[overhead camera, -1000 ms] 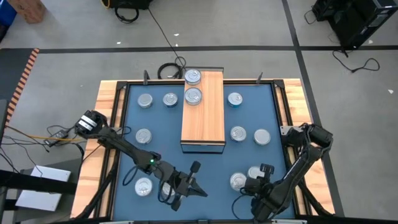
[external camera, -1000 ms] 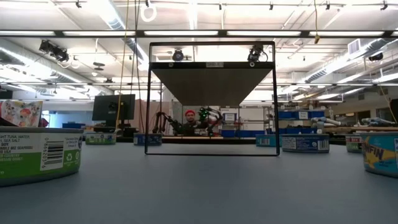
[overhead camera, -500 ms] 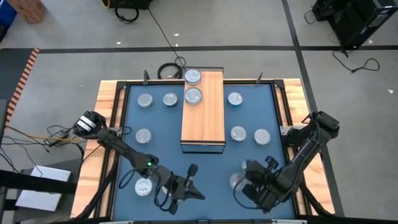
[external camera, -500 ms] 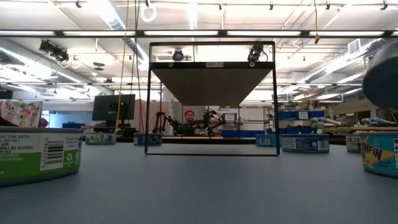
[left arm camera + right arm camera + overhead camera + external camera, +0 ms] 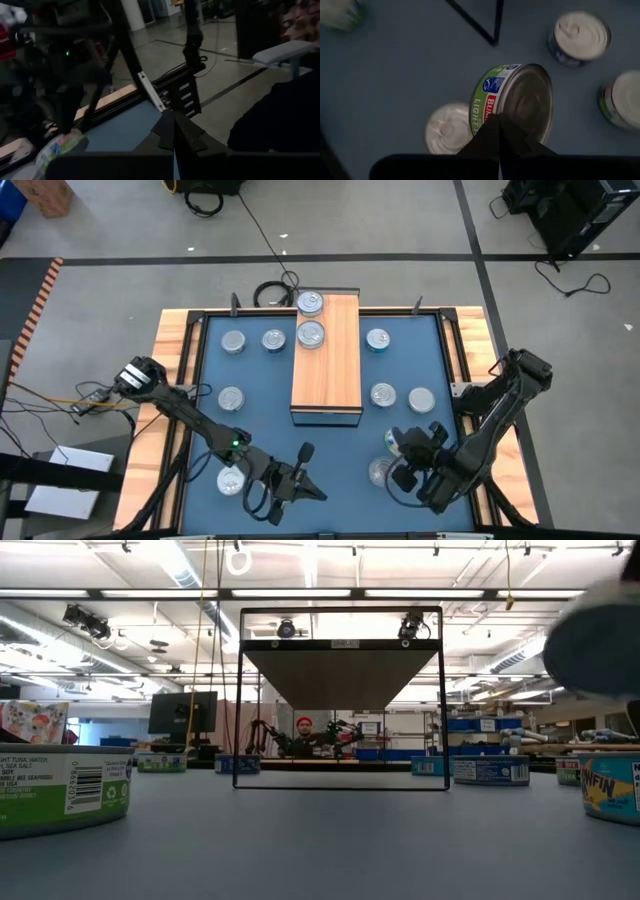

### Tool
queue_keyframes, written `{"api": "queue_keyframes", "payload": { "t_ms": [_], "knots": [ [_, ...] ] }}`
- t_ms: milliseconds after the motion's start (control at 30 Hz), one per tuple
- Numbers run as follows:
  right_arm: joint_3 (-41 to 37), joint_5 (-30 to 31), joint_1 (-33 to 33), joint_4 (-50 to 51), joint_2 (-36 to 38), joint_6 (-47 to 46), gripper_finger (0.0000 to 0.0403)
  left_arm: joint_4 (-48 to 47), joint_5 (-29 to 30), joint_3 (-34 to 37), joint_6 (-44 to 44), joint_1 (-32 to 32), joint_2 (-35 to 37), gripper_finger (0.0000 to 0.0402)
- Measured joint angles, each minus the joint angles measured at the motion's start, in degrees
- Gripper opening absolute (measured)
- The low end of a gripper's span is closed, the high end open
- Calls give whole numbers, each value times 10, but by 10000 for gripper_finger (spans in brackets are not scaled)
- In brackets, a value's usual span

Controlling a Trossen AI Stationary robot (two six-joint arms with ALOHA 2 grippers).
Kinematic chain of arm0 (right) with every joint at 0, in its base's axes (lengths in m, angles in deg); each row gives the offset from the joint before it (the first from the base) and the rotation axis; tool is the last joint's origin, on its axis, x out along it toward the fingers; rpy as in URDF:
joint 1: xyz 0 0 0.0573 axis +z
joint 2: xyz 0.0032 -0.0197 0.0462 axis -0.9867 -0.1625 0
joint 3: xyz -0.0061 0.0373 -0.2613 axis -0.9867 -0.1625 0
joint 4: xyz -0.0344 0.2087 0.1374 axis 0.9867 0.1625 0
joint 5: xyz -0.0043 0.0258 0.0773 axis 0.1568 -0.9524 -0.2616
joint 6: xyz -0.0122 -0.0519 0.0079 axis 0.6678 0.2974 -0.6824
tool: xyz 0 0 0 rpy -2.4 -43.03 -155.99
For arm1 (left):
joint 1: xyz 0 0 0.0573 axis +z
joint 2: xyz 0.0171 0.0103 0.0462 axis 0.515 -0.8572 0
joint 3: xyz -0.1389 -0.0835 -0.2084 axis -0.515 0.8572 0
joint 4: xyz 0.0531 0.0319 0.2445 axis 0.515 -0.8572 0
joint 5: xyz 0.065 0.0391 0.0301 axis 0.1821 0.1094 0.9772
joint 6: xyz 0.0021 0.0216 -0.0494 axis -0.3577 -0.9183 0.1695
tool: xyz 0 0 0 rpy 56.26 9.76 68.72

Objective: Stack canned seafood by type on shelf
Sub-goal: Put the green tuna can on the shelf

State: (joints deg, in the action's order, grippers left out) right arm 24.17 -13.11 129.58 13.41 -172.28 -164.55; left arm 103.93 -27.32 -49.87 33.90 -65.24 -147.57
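Observation:
The shelf stands at the mat's far middle with two silver-lidded tins on its far end. Several more tins rest flat on the blue mat, among them one at the near left and one at the near right. My right gripper is above the near right of the mat, shut on a green-sided tin. My left gripper hovers shut near the front edge, holding nothing. My right gripper holds the green-sided tin at its rim, where the label meets the silver flat face. The fingers come slanting down from above and hide the contact itself. The tin is lifted clear of the mat and tipped onto its edge; the low view shows it blurred.
Tins lie left of the shelf and right of it. The shelf stands on a thin black frame. Wooden borders edge the mat. A person sits far behind the table.
My right gripper has risen from the mat with the green-sided tin and gone a little toward the far edge, while its wrist rolled. The tin, flat on the mat before, is now lifted clear and tipped on edge. The neighbouring tin stayed where it was.

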Motion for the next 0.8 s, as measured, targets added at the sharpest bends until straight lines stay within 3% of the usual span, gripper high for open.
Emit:
{"api": "queue_keyframes", "payload": {
  "t_ms": [467,600,800],
  "knots": [
    [11,15,-69,-2,50,178,0,-113,213,0,32,-33,40,1],
    [39,15,-99,2,50,249,0,-148,241,0,57,-33,59,1],
    [96,15,-154,9,50,375,0,-169,240,0,69,-25,62,1]
  ]
}}
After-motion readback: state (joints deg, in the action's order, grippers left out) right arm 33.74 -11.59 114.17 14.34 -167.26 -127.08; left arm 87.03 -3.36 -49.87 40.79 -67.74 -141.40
